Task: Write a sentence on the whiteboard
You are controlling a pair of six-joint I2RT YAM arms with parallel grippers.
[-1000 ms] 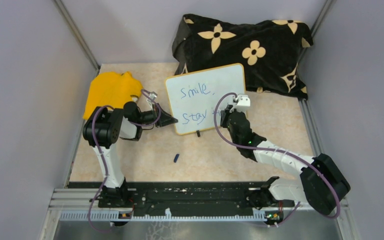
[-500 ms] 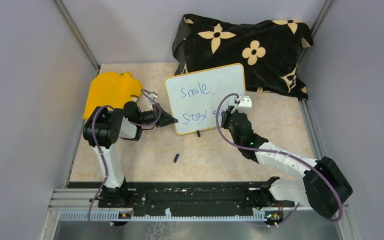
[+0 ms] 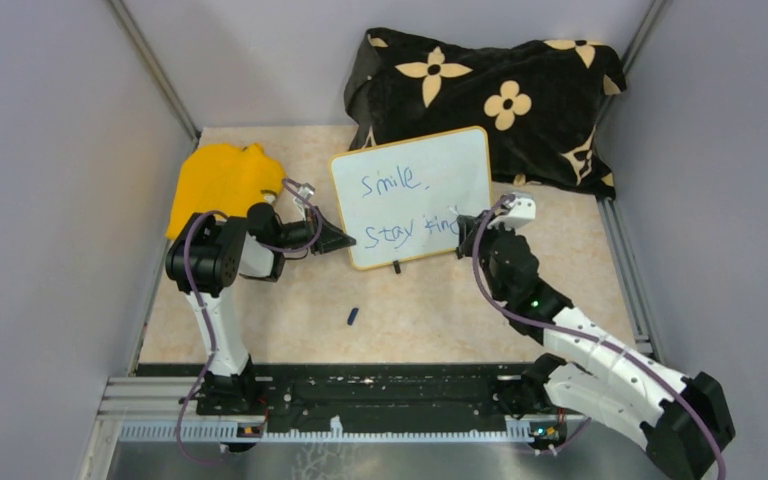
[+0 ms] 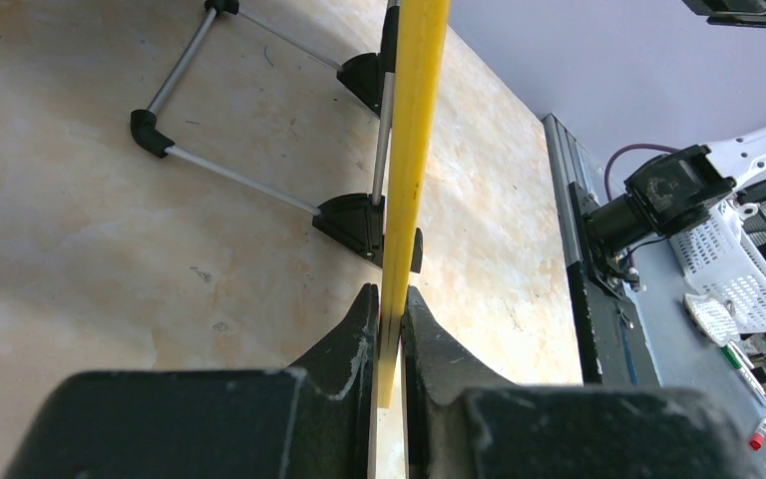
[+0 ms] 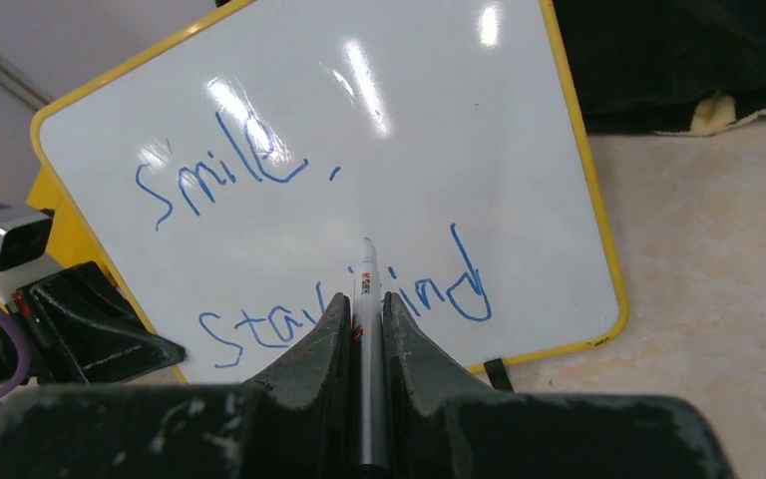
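Grey walls close in a beige marbled surface [image 3: 410,310], with a black flowered cloth [image 3: 520,90] heaped at the far side and a yellow cloth [image 3: 222,180] at the far left. Just in front of the black cloth, near the middle, the whiteboard [image 3: 412,195] stands propped on its black feet and wire stand, its face tilted toward the arms. On it the sentence [image 5: 259,170] runs in blue over 2 lines, "Smile," above "Stay kind". The left hand [image 4: 389,319] pinches the board's yellow rim at its left near edge, 1 finger on each face. The right hand [image 5: 364,309], at the board's right near part, is pressed together on a white marker [image 5: 366,289] whose tip points at the second line, covering part of "kind". A small blue object [image 3: 353,316] lies on the surface nearer the arms, apart from the board.
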